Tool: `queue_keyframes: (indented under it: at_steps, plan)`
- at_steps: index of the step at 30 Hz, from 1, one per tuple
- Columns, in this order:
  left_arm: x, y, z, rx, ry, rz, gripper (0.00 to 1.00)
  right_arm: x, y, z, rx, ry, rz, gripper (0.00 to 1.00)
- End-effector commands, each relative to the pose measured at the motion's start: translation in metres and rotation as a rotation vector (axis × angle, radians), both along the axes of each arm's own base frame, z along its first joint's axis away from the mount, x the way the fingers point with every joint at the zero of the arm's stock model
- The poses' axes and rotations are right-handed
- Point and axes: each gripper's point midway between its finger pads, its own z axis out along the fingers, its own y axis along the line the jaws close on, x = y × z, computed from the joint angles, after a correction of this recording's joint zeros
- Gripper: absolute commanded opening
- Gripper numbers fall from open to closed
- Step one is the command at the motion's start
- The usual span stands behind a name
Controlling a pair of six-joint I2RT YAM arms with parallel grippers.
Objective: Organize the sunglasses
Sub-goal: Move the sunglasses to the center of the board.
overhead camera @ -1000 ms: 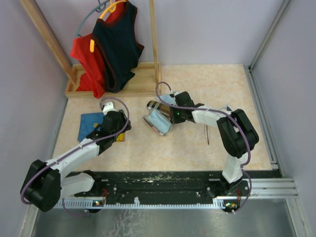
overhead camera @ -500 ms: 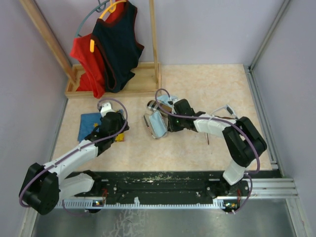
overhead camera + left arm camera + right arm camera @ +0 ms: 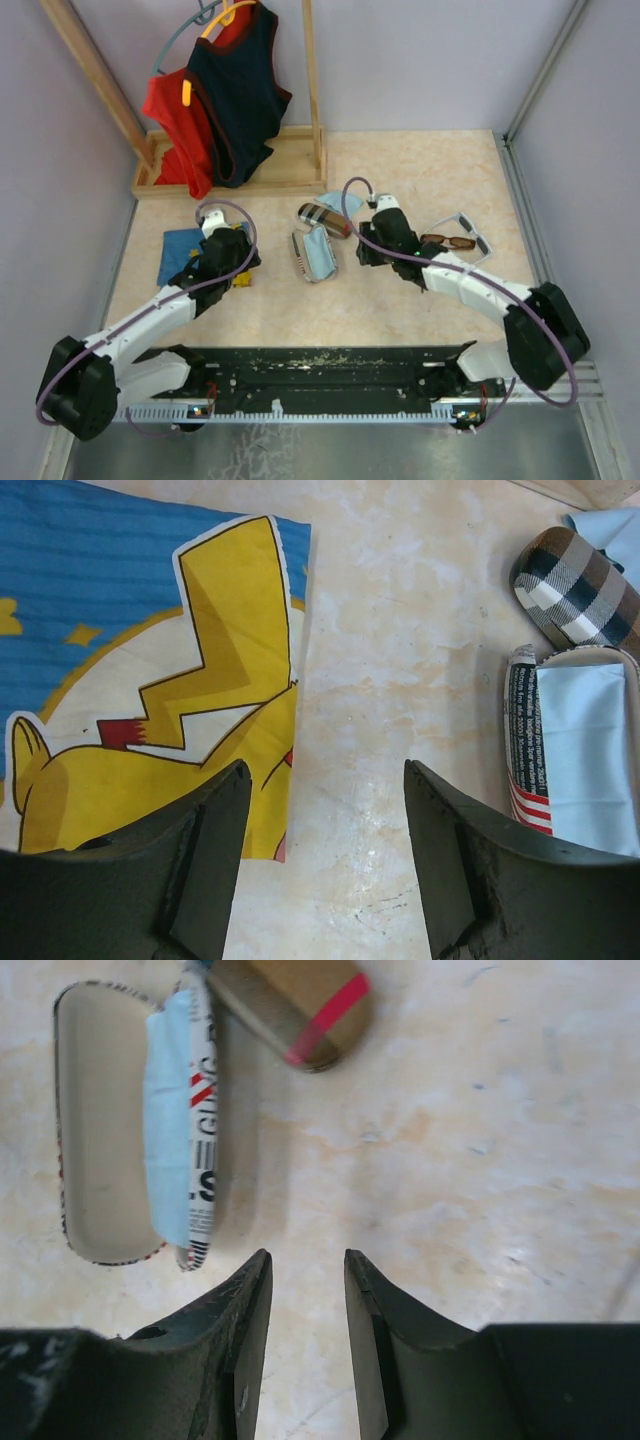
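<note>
Right gripper (image 3: 306, 1260) has backed off the oblong, cloth-lined open case (image 3: 100, 1130).

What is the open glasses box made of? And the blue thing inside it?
The open case looks like a stiff shell: smooth matte beige lining inside, printed newspaper-style covering outside, maybe fabric or paper. The light-blue cloth seems to be soft, matte fabric, lying flat and limp.

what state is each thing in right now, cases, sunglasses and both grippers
flag-print oblong case: open, light-blue cloth inside
plaid oblong case: closed
dark brown-framed sunglasses: lying loose, uncased
white-grey thin-armed sunglasses: lying loose, uncased
left gripper: open, empty
right gripper: open, empty
</note>
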Motion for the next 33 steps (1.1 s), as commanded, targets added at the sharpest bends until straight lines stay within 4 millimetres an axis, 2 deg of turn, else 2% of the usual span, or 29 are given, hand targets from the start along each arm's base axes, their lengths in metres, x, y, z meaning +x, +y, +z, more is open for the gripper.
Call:
queue_keyframes:
  at_steps: [1,5,10,13,18,24,29,33]
  plan:
    - [0.000,0.000,0.028,-0.028,-0.051,-0.010,0.69,0.015,-0.055,0.036,-0.048,-0.148,-0.298,0.36]
    - [-0.001,0.001,0.046,-0.043,-0.107,-0.023,0.72,0.008,-0.102,0.047,-0.085,-0.158,-0.487,0.40]
    - [-0.004,-0.005,0.051,-0.058,-0.109,-0.058,0.72,0.001,-0.140,0.034,-0.134,-0.073,-0.543,0.46]
    - [-0.006,-0.010,0.047,-0.071,-0.094,-0.085,0.72,-0.005,-0.143,0.020,-0.170,-0.012,-0.516,0.51]
    - [-0.012,-0.017,0.039,-0.090,-0.069,-0.124,0.72,-0.010,-0.135,-0.001,-0.188,0.065,-0.458,0.54]
    - [-0.017,-0.022,0.035,-0.113,-0.051,-0.155,0.72,-0.008,-0.149,-0.017,-0.279,0.099,-0.484,0.54]
    - [-0.018,-0.025,0.036,-0.132,-0.058,-0.164,0.72,-0.001,-0.155,-0.031,-0.310,0.128,-0.484,0.49]
    - [-0.018,-0.028,0.040,-0.137,-0.063,-0.179,0.72,0.005,-0.157,-0.040,-0.327,0.155,-0.482,0.41]
